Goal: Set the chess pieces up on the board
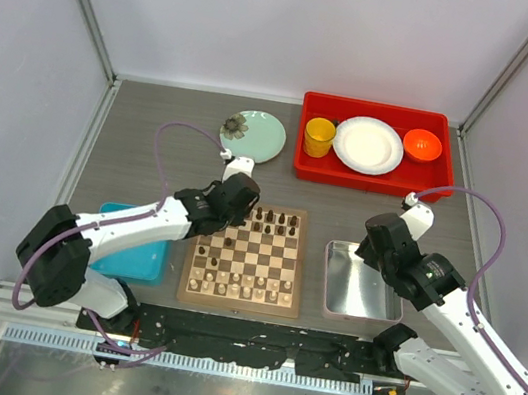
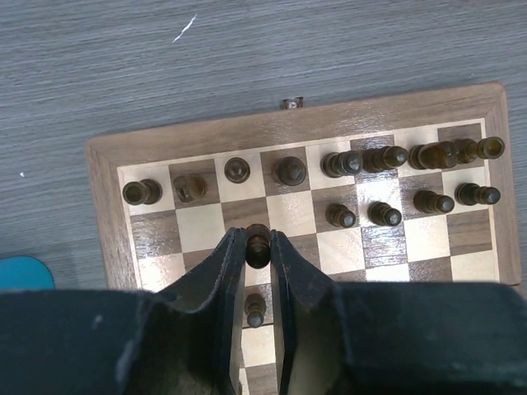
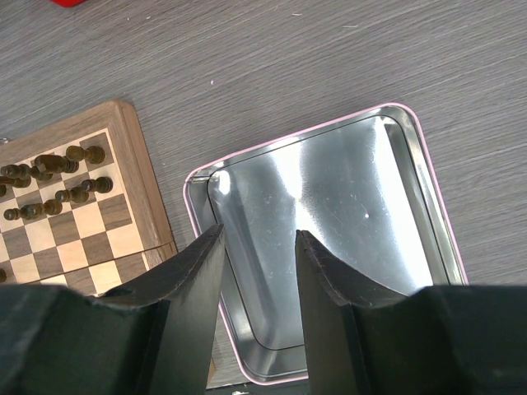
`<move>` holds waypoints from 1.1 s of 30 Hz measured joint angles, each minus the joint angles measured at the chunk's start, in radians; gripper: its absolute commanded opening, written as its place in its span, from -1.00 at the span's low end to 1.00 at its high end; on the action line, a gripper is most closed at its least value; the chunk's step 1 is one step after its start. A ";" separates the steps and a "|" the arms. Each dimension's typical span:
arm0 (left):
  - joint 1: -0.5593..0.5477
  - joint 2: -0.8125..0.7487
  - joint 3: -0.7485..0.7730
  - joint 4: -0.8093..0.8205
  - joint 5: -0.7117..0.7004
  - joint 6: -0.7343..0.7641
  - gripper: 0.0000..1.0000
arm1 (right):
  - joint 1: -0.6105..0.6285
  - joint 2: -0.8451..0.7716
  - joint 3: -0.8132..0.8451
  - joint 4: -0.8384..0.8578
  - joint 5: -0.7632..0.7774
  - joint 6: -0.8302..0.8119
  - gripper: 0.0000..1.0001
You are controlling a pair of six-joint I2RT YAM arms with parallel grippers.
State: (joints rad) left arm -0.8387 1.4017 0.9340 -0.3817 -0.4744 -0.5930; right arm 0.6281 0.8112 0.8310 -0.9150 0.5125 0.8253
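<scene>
Tabletop (image 1: 132, 135): grey wood-grain surface; it carries the board at centre, between a blue tray (image 1: 137, 257) on its left and a silver tray (image 1: 361, 285) on its right.
Board (image 1: 238, 304): lies flat and square to the arms, just beyond their bases.
Dark pieces (image 2: 289, 170): a full row stands along the far edge of the board. Four more (image 2: 384, 214) stand in the next row, on the right half as the left wrist view shows it.
Pale pieces (image 1: 244, 293): stand in the two rows nearest the arms.
Left pincer (image 2: 258, 237): over the far left part of the board, pointing down. Its jaws are drawn narrow, one finger pressed against each side of a dark pawn (image 2: 258, 248).
Held pawn: upright, just nearer than the far row. Whether its base touches the board cannot be told.
Second pawn (image 2: 255, 309): stands on the board lower in the gap between the same fingers, apart from the held one.
Right pincer (image 3: 259, 239): over the silver tray, jaws part open with nothing between them.
Far side: a red bin (image 1: 369, 175) holds a yellow cup (image 1: 319, 137), a white plate (image 1: 368, 145) and an orange bowl (image 1: 422, 144). A green plate (image 1: 263, 140) lies to its left.
</scene>
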 measured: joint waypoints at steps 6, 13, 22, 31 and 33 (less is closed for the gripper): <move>0.002 0.021 -0.010 0.042 0.042 0.000 -0.59 | 0.000 0.000 0.000 0.000 0.000 0.000 -0.09; 0.003 0.060 -0.025 0.068 0.067 -0.001 -0.59 | 0.000 0.000 0.000 0.000 0.000 -0.002 -0.10; 0.003 0.102 -0.026 0.099 0.078 -0.001 -0.59 | 0.000 0.000 0.000 0.000 0.001 -0.003 -0.10; 0.003 0.136 -0.026 0.113 0.082 0.000 -0.59 | -0.002 0.001 0.000 0.000 0.002 -0.006 -0.10; 0.003 0.138 -0.026 0.119 0.082 0.000 -0.58 | -0.002 0.001 0.000 0.000 0.002 -0.006 -0.09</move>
State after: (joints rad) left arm -0.8352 1.5398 0.9081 -0.2626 -0.3923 -0.5934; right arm 0.6262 0.8120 0.8310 -0.9150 0.5144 0.8188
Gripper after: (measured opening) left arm 0.209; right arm 0.452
